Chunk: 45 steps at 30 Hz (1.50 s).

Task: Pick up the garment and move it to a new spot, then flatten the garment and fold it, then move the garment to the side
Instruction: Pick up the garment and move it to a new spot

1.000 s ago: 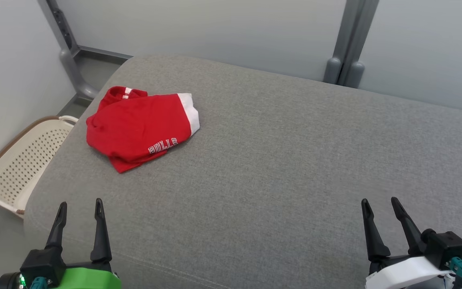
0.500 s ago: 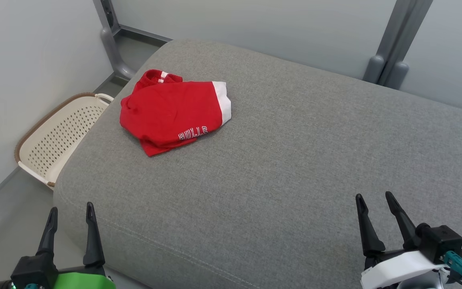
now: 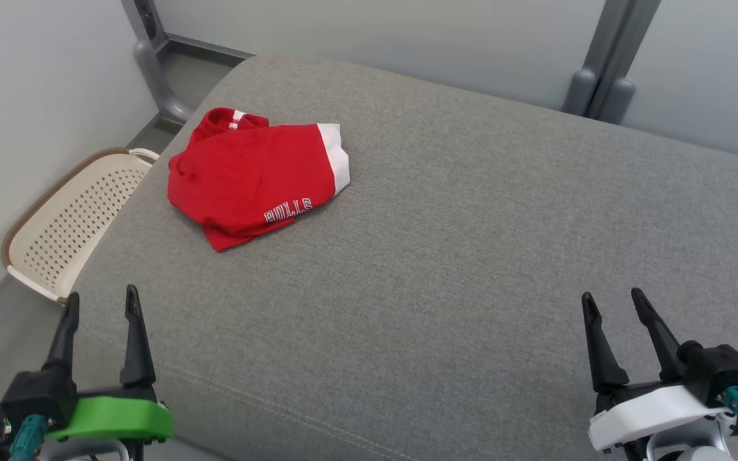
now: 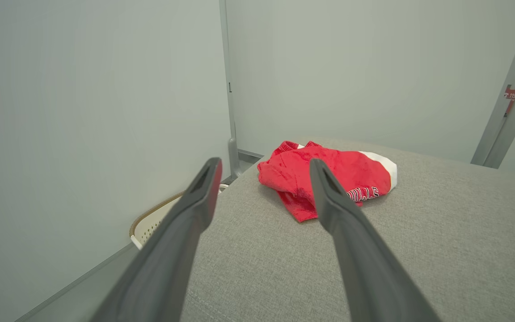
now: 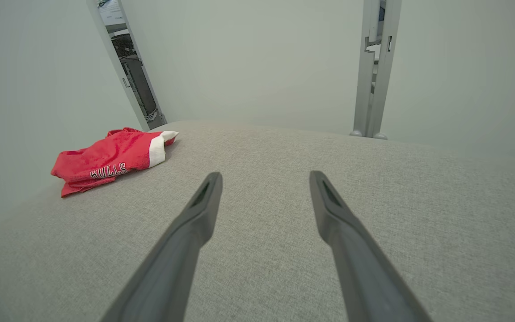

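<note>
— Where is the garment [image 3: 250,182]?
— On the grey cushion [image 3: 446,256], in its far left part, close to the left edge. It is red with a white band along one side and white lettering near its front edge. It lies in a loose, bunched heap with layers overlapping, not spread flat.

— Is anything touching it?
— No. Both grippers are well apart from it, at the near side of the cushion.

— How does the left gripper [image 3: 102,293] stand?
— Its two dark fingers are spread wide with nothing between them. It hangs at the cushion's near left corner, fingers pointing toward the garment. In its wrist view the garment sits ahead, partly behind the right finger.

— And the right gripper [image 3: 612,294]?
— Also spread wide and empty, above the near right part of the cushion. In its wrist view the garment lies far off to the upper left.

— Anything else around?
— A cream basket [image 3: 55,237] with small holes and a brown rim stands on the floor just beside the cushion's left edge. A grey post [image 3: 606,64] rises against the pale wall behind.
</note>
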Tool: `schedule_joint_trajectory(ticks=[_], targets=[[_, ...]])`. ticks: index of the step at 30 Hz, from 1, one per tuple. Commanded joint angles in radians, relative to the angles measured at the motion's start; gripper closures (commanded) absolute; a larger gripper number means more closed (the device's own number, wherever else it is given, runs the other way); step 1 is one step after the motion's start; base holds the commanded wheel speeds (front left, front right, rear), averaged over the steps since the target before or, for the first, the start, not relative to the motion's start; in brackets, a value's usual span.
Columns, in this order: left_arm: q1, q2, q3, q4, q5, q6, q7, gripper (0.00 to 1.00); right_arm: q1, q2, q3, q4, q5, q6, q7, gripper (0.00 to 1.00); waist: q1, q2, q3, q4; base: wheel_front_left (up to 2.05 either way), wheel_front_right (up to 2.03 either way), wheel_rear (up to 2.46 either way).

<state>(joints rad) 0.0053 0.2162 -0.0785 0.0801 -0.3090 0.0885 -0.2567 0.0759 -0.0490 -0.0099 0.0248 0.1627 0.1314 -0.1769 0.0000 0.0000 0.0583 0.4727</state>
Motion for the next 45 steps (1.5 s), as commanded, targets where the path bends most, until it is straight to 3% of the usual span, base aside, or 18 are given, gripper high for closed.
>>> schedule_joint_trajectory(ticks=[1,12,22,30,45], targets=[[-0.041,0.009,0.006,0.008,-0.008,-0.008,-0.005,0.0,-0.015,-0.012,-0.013,-0.014,-0.011,-0.002,0.006,0.0,0.0,0.0,0.061,-0.059,0.0,0.0,0.0],[-0.399,0.054,0.092,0.107,-0.033,-0.057,-0.008,0.0,-0.085,-0.114,-0.134,-0.165,-0.03,-0.002,0.072,0.0,0.0,0.0,0.293,-0.215,0.0,0.0,0.0],[-0.686,0.115,0.164,0.234,-0.029,-0.112,-0.007,0.0,-0.118,-0.172,-0.27,-0.297,-0.023,-0.002,0.105,0.0,0.0,0.0,0.479,-0.316,0.0,0.0,0.0],[-0.847,0.15,0.159,0.436,-0.053,-0.151,0.016,0.0,-0.123,-0.179,-0.322,-0.366,-0.017,-0.002,0.122,0.0,0.0,0.0,0.567,-0.338,0.0,0.0,0.0],[-0.926,0.154,0.103,0.825,-0.162,-0.212,0.241,0.0,-0.128,-0.192,-0.334,-0.393,-0.018,-0.002,0.156,0.0,0.0,0.0,0.573,-0.336,0.0,0.0,0.0]])
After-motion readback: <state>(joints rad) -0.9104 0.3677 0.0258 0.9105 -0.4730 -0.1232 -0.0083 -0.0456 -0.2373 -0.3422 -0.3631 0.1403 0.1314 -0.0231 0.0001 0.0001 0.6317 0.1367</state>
